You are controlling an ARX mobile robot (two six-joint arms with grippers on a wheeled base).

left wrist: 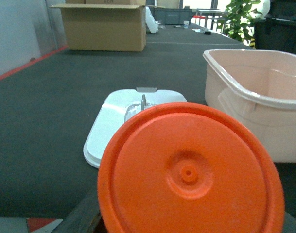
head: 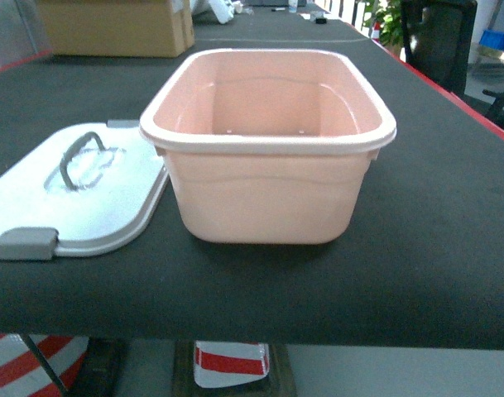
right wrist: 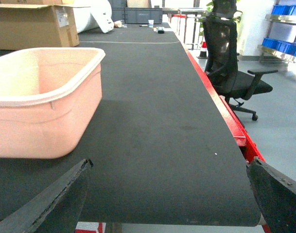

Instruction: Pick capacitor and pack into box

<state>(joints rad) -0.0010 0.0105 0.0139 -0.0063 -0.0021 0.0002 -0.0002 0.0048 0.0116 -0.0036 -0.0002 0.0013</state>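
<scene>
With the box (head: pixel 268 145) open, lid (head: pixel 78 194) beside it, carry the orange disc (left wrist: pixel 189 174) filling the left wrist view over the rim before releasing; right jaws stand apart, left jaws are partly closed on the disc

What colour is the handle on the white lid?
Grey. The curved handle on the flat white plastic lid shows best in the head view.

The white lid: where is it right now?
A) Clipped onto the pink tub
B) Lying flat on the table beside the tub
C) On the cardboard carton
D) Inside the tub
B: the white lid lies flat on the black table, left of the open pink tub.
</scene>
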